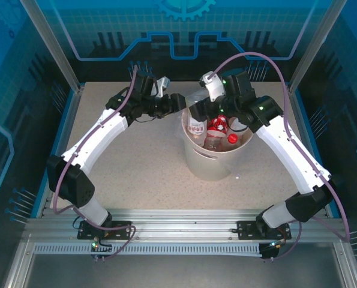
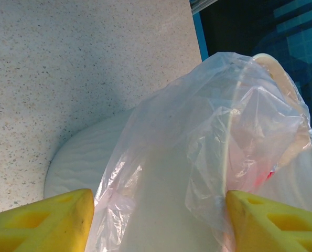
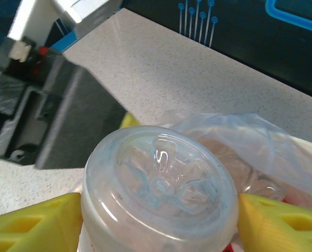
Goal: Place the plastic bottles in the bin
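The cream bin (image 1: 214,162) with its clear bag liner (image 2: 208,131) stands mid-table. Several plastic bottles (image 1: 219,126) lie inside it. My right gripper (image 1: 201,111) hangs over the bin's left rim, shut on a clear plastic bottle (image 3: 158,181). The bottle's base faces the wrist camera and both yellow fingers (image 3: 35,223) press its sides. My left gripper (image 1: 176,103) sits just outside the bin's left rim, open. Its yellow fingers (image 2: 45,220) stand wide apart, with the liner and the bin wall (image 2: 87,157) ahead between them, nothing gripped.
The left arm's black gripper body (image 3: 56,121) is close beside the held bottle. Speckled tabletop (image 1: 130,162) surrounds the bin. Blue walls and metal posts (image 1: 52,48) enclose the table, and a metal rail (image 1: 178,225) runs along the near edge.
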